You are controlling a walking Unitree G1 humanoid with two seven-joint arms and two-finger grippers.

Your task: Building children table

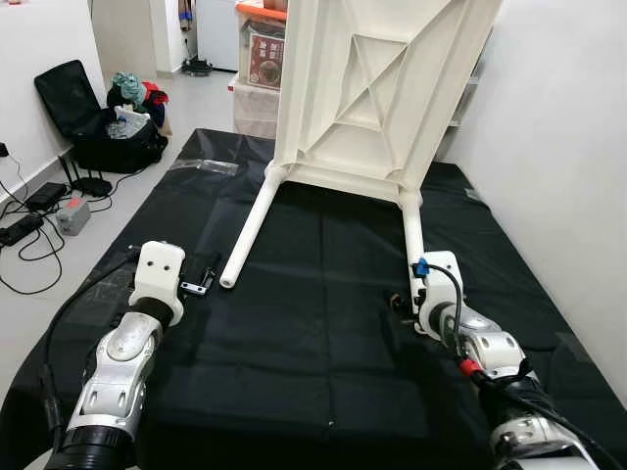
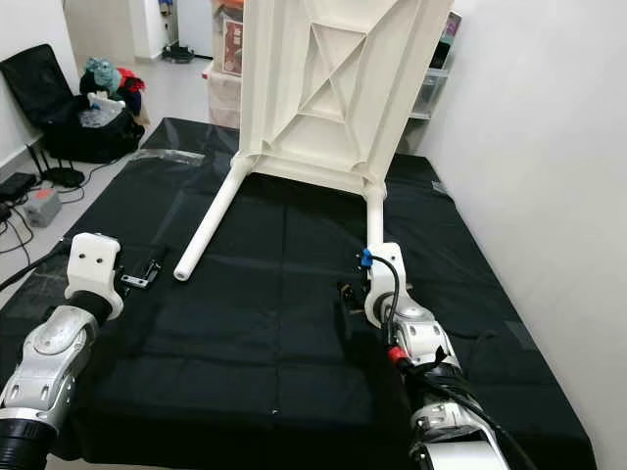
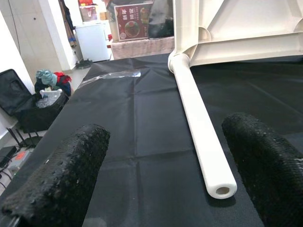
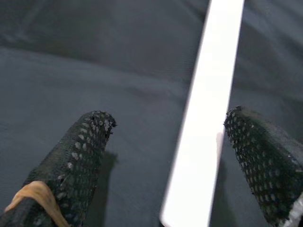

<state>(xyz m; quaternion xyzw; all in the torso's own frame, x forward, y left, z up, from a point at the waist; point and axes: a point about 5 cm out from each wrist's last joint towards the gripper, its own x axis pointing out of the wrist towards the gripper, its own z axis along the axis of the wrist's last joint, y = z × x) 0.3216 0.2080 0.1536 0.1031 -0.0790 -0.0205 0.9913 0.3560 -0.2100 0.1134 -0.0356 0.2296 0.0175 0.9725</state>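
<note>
A white plastic table top [image 1: 367, 88] stands tilted on its edge at the far end of the black sheet [image 1: 313, 352], underside toward me. Two white legs are fitted to it and lie along the sheet. The left leg [image 1: 250, 225] ends just right of my left gripper [image 1: 201, 274], which is open and holds nothing; its fingers [image 3: 71, 175] stand wide apart, with the leg's hollow end [image 3: 221, 191] ahead of them. My right gripper [image 4: 168, 118] is open at the end of the right leg [image 4: 206, 118], which lies between the fingers close to one finger [image 4: 258, 151].
An open black suitcase [image 1: 103, 127] with clothes sits at the far left. Cables and a grey box [image 1: 71, 215] lie on the floor left of the sheet. Storage boxes [image 1: 260, 64] stand behind the table. A white wall [image 1: 568, 147] runs along the right.
</note>
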